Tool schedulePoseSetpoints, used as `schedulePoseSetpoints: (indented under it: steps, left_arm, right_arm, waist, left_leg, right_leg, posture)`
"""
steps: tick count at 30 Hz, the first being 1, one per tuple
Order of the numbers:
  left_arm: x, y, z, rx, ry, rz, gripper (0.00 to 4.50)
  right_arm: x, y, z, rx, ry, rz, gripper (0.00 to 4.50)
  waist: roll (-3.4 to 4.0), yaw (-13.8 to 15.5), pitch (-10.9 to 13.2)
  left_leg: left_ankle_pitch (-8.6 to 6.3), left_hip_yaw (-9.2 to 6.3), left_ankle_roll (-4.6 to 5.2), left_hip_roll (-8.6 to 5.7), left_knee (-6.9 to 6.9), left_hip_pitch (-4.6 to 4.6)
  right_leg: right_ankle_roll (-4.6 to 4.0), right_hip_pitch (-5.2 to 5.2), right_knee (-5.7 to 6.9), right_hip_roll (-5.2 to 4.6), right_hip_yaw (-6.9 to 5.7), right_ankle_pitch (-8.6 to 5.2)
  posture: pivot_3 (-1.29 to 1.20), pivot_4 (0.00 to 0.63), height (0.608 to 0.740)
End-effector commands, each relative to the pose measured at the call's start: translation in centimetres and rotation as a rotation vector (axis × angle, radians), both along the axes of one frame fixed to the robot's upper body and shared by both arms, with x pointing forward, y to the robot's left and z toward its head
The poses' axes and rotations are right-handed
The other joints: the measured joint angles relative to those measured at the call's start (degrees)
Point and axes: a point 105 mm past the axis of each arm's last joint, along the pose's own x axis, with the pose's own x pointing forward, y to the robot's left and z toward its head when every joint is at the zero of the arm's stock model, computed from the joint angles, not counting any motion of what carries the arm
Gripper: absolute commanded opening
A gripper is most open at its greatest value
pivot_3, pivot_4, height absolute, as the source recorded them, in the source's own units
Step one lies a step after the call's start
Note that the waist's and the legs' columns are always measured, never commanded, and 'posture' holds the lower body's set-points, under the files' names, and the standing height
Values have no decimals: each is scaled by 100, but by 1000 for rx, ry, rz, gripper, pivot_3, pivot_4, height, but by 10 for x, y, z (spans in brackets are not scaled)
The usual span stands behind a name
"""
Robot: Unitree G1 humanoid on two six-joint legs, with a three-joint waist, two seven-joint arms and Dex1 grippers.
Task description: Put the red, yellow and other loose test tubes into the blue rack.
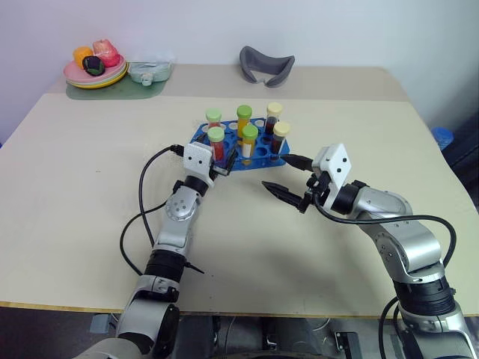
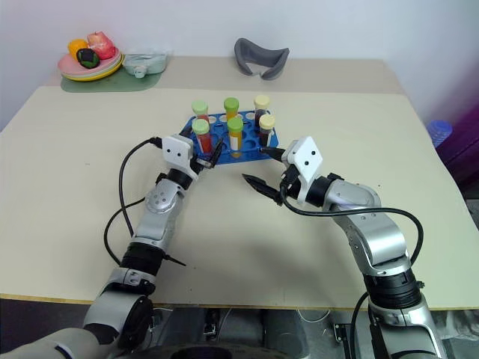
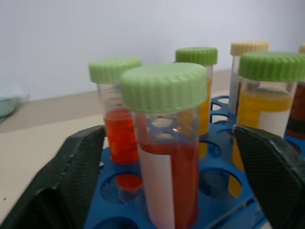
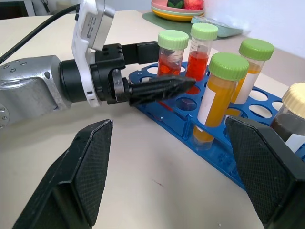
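The blue rack [image 1: 259, 155] stands at the table's middle and holds several capped tubes upright. A green-capped red tube [image 3: 167, 157] stands in a front hole at the rack's left end. My left gripper [image 1: 219, 159] is open around this tube, with a gap between each finger [image 3: 71, 181] and the glass. Behind it stands another red tube [image 1: 214, 118]. Two green-capped yellow tubes [image 1: 249, 140] and two cream-capped dark tubes [image 1: 281, 136] fill holes further right. My right gripper [image 1: 273, 171] hangs open and empty just in front of the rack's right end.
At the back left corner, plates with toy fruit [image 1: 96, 72] and a clear container [image 1: 152, 71] rest on a green mat. A grey curved object [image 1: 266, 65] lies at the back centre. A cable [image 1: 142, 196] loops beside my left arm.
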Motion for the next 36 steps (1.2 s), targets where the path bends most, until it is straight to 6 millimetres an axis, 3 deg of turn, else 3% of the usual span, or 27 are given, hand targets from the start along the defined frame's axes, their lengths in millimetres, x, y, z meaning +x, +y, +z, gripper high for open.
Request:
schedulePoseSetpoints:
  steps: [1, 7, 12, 17, 20, 26, 36]
  left_arm:
    - [-11, 12, 25, -36, -83, -15, 4444]
    - [-41, 45, 30, -28, -56, -69, 4444]
    - [-68, 75, 22, 71, 32, -118, 4444]
    - [-91, 154, 5, 170, 186, 5, 4444]
    - [-106, 173, -1, 214, 252, 8, 4444]
    - [-110, 179, 0, 251, 265, 32, 4444]
    - [-114, 164, 1, 199, 258, 36, 4444]
  right_arm:
    - [-2, 1, 10, 12, -42, 13, 3823]
    - [-1, -15, 8, -14, -38, -22, 3823]
    - [-3, -48, 4, -60, -14, -87, 3823]
    - [-22, -124, -3, -136, 73, -254, 3823]
    - [-34, -151, -6, -164, 105, -309, 3823]
    - [-36, -166, -13, -161, 119, -344, 3823]
    - [-18, -151, -23, -113, 114, -317, 3823]
  waist:
    - [0, -5, 0]
    - [1, -19, 0]
    - [1, 11, 0]
    - [1, -5, 0]
    - [4, -14, 0]
    - [5, -1, 1]
    - [8, -29, -1]
  left_leg:
    - [0, 0, 0, 0, 0, 0]
    - [0, -1, -1, 7, -3, 2]
    - [0, -1, 0, 5, -3, 2]
    - [-4, -3, 6, 4, -8, 4]
    - [-5, 2, 8, 7, -15, 8]
    - [-28, 0, 46, 7, -33, 94]
    - [-26, 4, 43, 9, -56, 94]
  right_leg:
    - [0, 0, 0, 0, 0, 0]
    - [0, -1, 0, 1, 1, 0]
    - [0, 3, -2, -5, 7, 0]
    - [-1, 8, -8, -5, 7, -1]
    - [-2, 9, -14, -2, 9, -1]
    - [-3, 103, -46, -1, 10, -2]
    - [-2, 98, -65, -9, 15, -1]
  posture:
    - [0, 150, 735]
    - [0, 150, 735]
    - [0, 150, 735]
    - [0, 150, 735]
    - [0, 150, 735]
    - [0, 150, 735]
    - [0, 150, 735]
